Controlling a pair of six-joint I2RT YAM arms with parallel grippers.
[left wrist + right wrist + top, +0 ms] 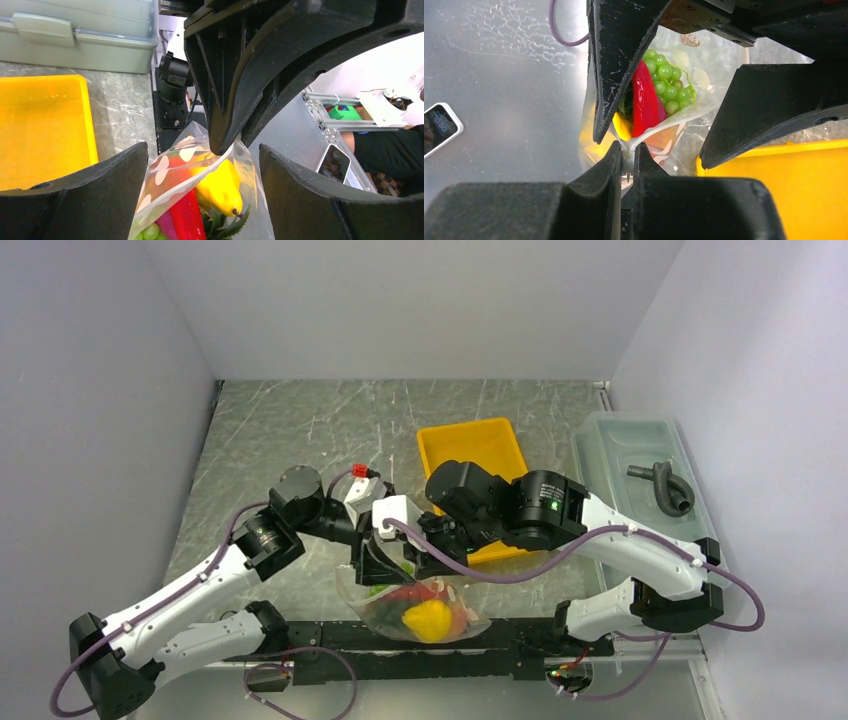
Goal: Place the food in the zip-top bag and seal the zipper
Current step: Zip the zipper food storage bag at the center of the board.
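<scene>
The zip-top bag [420,615], clear with white dots, hangs from my right gripper above the table's near edge with the food in it. The left wrist view shows a yellow pear [220,187], red chilli [185,210], green grapes [150,232], a purple piece [167,225] and pineapple leaves [227,227]. My right gripper [628,150] is shut on the bag's mouth edge, pinching the pale zipper [176,190] at one end. My left gripper [202,165] stands open, one finger on each side of the bag's mouth. From above, the left gripper [378,562] and right gripper [432,562] sit close together over the bag.
A yellow tray [470,445] lies just behind the grippers. A translucent lidded bin [640,460] with a grey hose piece [665,485] on its lid stands at the right. A black rail [400,650] runs along the near edge. A phone [439,127] lies beyond the table edge.
</scene>
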